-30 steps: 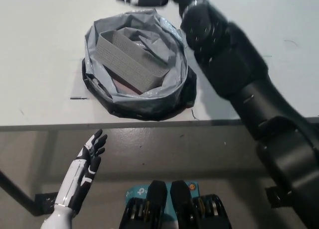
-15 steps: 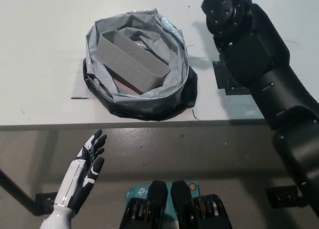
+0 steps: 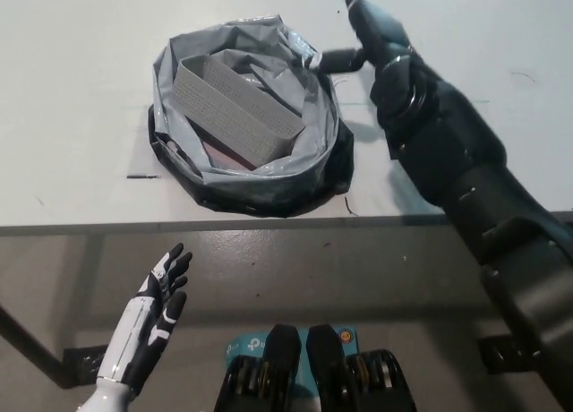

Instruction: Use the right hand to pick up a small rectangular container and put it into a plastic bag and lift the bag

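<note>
A grey plastic bag (image 3: 246,116) with a dark lower part sits rolled open on the white table (image 3: 81,98). Inside it lies a grey rectangular container (image 3: 235,103), tilted, with something reddish under it. My black right hand (image 3: 363,36) is at the bag's upper right rim, fingers spread, one fingertip touching the rim; it holds nothing. My white left hand (image 3: 152,309) rests open below the table's front edge at the lower left.
The table's front edge (image 3: 224,222) runs across the middle of the view. A short dark mark (image 3: 141,175) lies on the table left of the bag. The floor lies below the edge.
My right arm swung from the top of the bag out to the right, then back so the hand now reaches the bag's upper right rim. The left hand dropped slightly.
</note>
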